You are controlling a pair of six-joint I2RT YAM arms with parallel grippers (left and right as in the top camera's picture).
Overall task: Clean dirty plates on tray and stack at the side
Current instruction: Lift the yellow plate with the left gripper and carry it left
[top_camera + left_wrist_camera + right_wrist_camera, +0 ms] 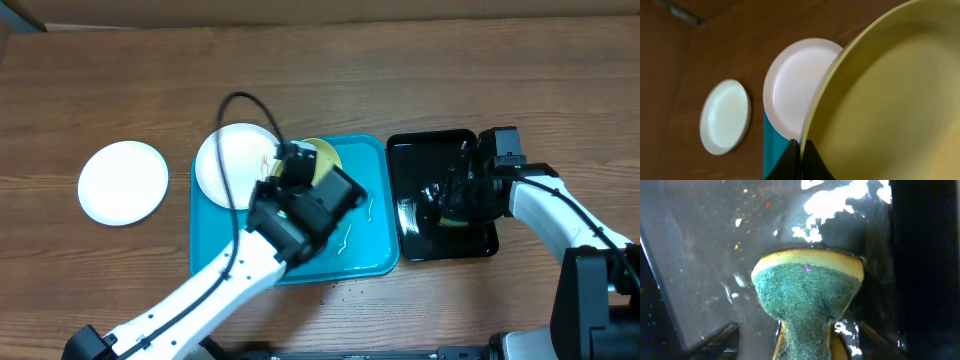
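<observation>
My left gripper [801, 150] is shut on the rim of the pale yellow-green plate [890, 100], holding it tilted above the cyan-blue tray [365, 245]; in the overhead view the plate [325, 155] peeks out past the wrist. A white plate [236, 163] with a reddish smear lies at the tray's back left corner and also shows in the left wrist view [797, 85]. Another white plate [123, 181] sits on the table left of the tray and shows in the left wrist view [725, 116]. My right gripper [807, 340] is opening around a green-and-yellow sponge [807, 292], pressed into the wet black tray [410, 160].
The black tray [700, 245] holds water and small specks. Thin white streaks lie on the blue tray's floor [350, 235]. A few crumbs lie on the wooden table in front of the tray [335, 290]. A black cable [245, 100] loops above the left arm.
</observation>
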